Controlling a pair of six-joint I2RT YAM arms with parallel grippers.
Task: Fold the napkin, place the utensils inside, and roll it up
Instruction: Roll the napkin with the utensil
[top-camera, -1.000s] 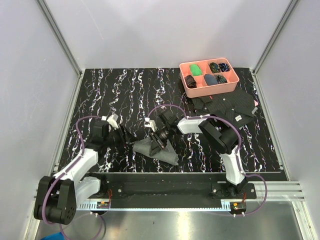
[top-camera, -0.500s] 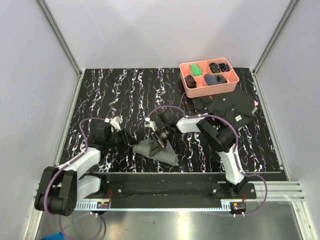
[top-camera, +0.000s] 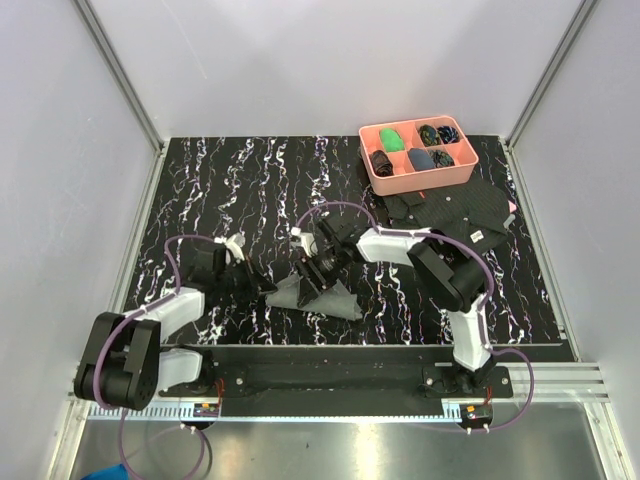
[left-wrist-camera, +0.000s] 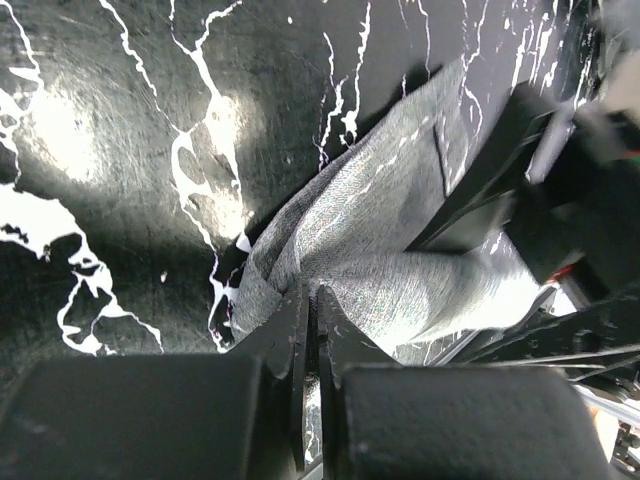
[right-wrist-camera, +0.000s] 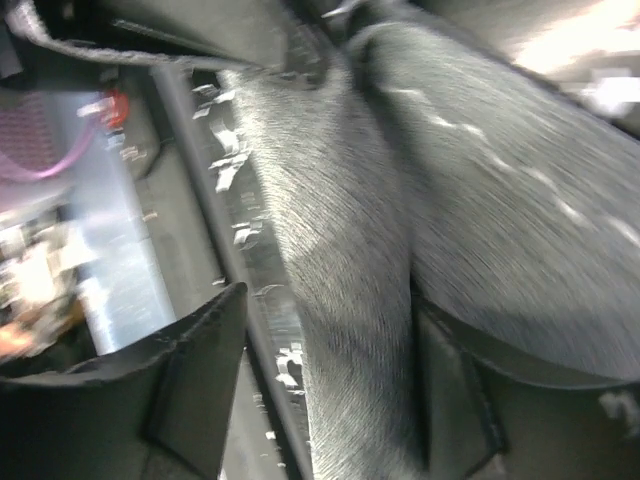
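Finds the napkin (top-camera: 315, 295) bunched on the table (top-camera: 220, 180) between the arms, no tidy roll yet. Shows left gripper (left-wrist-camera: 308, 295) shut at its edge, right gripper (right-wrist-camera: 325, 330) spread open astride a fold. No sign of utensils, tucked inside perhaps.

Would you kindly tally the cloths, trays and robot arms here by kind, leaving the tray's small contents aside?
Cloths: 2, the grey napkin and the black patterned cloth
Trays: 1, the pink tray
Robot arms: 2, the left arm and the right arm
Total: 5
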